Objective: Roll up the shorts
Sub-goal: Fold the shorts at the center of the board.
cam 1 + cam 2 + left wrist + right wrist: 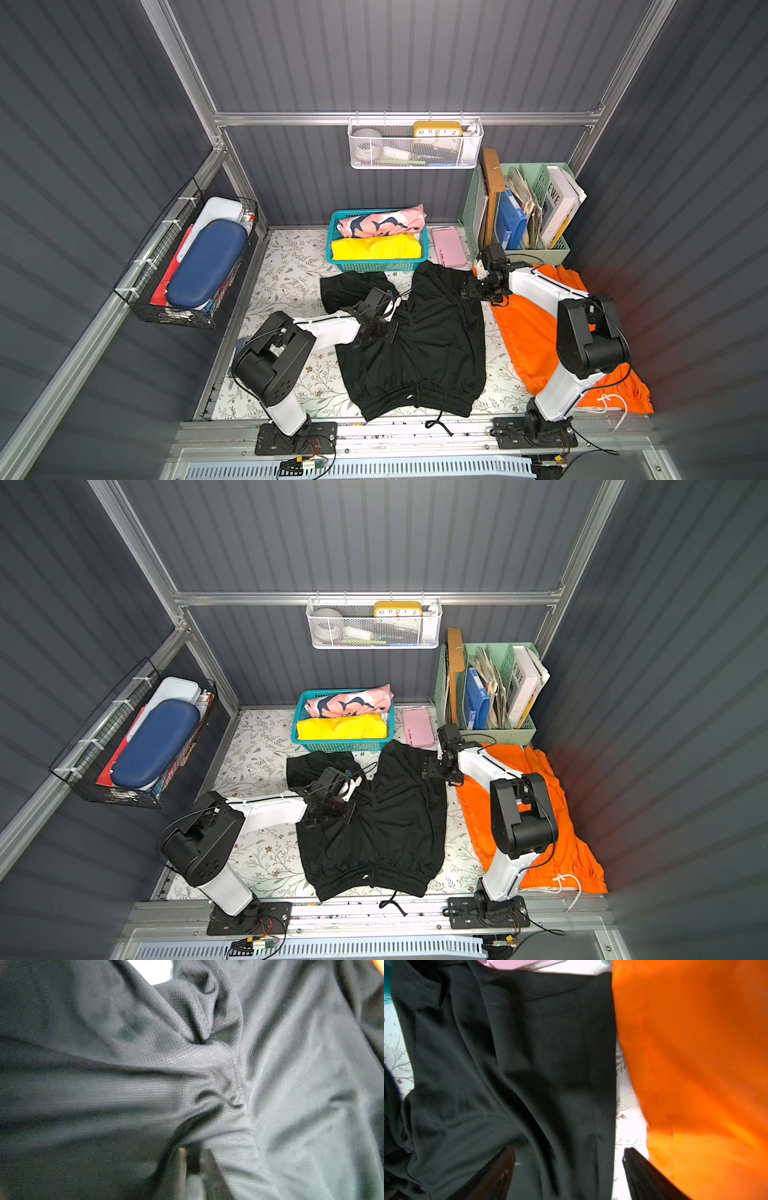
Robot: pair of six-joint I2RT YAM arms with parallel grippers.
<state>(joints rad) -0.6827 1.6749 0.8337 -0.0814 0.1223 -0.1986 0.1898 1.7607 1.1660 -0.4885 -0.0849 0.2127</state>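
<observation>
Crumpled black mesh shorts (207, 1064) crowd left tool (376, 332), grip unclear; right tool (568, 1150) spread above.

We find the black shorts (374, 825) spread on the floral table (257, 854), waistband toward the near edge. Their black drawstring (392, 899) hangs over the metal rail (332, 912). The left gripper (328, 810) is down on creased fabric by the crotch. The right gripper (431, 769) sits over the outer edge of the right leg. The left jaws are slightly open, the right jaws wide open. The orange shorts (575, 858) lie just beside the black pair, partly under the right arm (519, 825), with a white cord (567, 885) at the near end. Behind, a teal basket (300, 738) holds a yellow cloth (340, 728) and a pink printed cloth (349, 702). A pink case (417, 728) lies beside the basket.
</observation>
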